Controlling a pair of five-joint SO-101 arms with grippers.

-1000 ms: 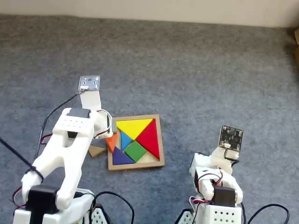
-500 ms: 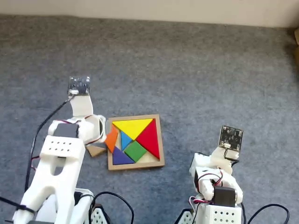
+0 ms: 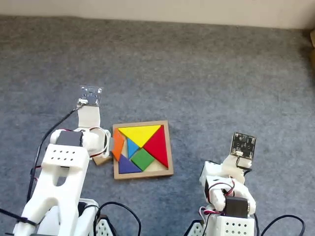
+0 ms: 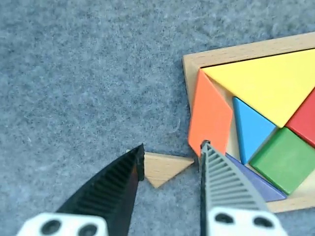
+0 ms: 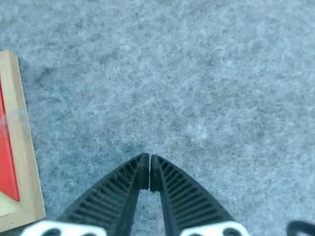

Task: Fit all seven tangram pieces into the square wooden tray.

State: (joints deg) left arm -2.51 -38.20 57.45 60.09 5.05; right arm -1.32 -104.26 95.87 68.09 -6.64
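Just left of the tray (image 3: pixel 170 147), a plain wooden triangle (image 4: pixel 165 167) lies on the carpet (image 3: pixel 197 73) — the left gripper (image 4: pixel 172 146) hangs about half open over it, grasping nothing. Across the tray's left rim the orange piece (image 4: pixel 209 115) sits askew, seemingly unseated. Purple (image 3: pixel 127 165), blue (image 3: pixel 132 146), yellow (image 3: pixel 140 133), green (image 3: pixel 142 158) and red (image 3: pixel 157 145) look fitted — two are left. Right of the tray, the right gripper (image 5: pixel 149 158) is clenched, empty.

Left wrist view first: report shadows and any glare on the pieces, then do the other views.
Left wrist view: soft, even light; no glare on the orange parallelogram or yellow triangle; a thin shadow edges the wooden triangle between the fingers of the left hand. Right wrist view: the carpet looks faintly darker ahead of the right hand. High view: flat light, no hard shadows around the tray.
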